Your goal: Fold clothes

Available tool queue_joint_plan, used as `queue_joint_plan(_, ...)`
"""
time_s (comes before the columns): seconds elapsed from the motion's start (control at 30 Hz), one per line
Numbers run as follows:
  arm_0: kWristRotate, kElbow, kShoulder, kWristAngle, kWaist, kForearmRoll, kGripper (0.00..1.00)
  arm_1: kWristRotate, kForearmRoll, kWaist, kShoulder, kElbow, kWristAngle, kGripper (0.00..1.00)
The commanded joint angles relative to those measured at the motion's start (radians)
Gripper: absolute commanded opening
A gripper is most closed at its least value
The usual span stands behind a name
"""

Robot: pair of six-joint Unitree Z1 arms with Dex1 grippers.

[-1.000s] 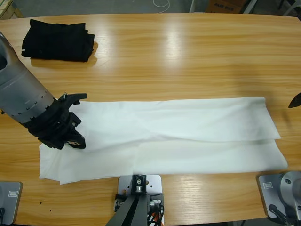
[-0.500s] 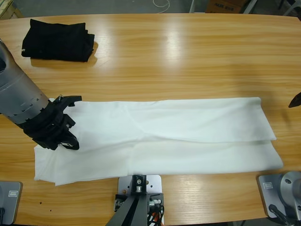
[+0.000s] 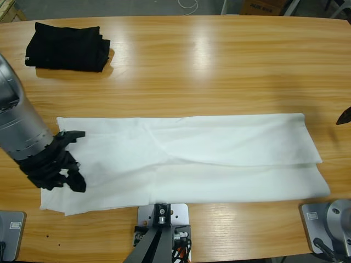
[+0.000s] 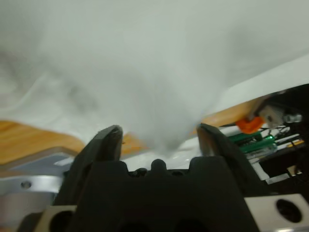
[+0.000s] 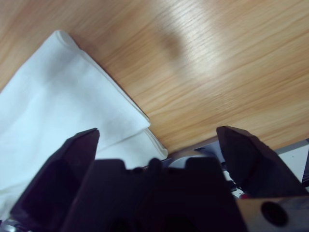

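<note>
Mid-fold: white cotton T-shirt (image 3: 186, 159) lies as a long strip on wooden table (image 3: 219, 66); left hand (image 3: 57, 167) jaws apart over its end, right hand (image 5: 159, 145) also apart, clear. Next, likely grip that end.

T-shirt (image 3: 219, 159): plain white. Table (image 3: 219, 66): light orange-brown wood grain. Folded garment (image 3: 67, 46): black. Left gripper (image 3: 66, 164) and right gripper (image 5: 157, 140): black. Left arm (image 3: 19, 123): silver-grey.

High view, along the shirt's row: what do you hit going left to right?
Left gripper on the shirt's left end → white shirt, folded into a long strip → bare table → tip of the right gripper at the right edge.
</note>
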Motion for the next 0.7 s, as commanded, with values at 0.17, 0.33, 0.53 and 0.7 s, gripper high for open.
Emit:
queue_joint_plan(0.17,0.032,-0.059,-0.309,0.031,0.106,0.003,0.441,-0.117,-0.023,0.05,-0.081,0.015,0.205,0.0)
queue_joint_plan(0.33,-0.074,-0.038,-0.376,0.041,-0.088,-0.098,0.0,-0.073,-0.173,0.331,-0.225,0.112,0.381,0.0)
queue_joint_plan(0.53,-0.215,0.019,-0.359,0.121,-0.229,-0.273,0.0,0.003,-0.515,0.535,-0.239,0.336,0.479,0.0)
queue_joint_plan(0.7,-0.282,0.043,-0.277,0.178,-0.241,-0.296,0.0,0.076,-0.701,0.715,-0.204,0.344,0.505,0.0)
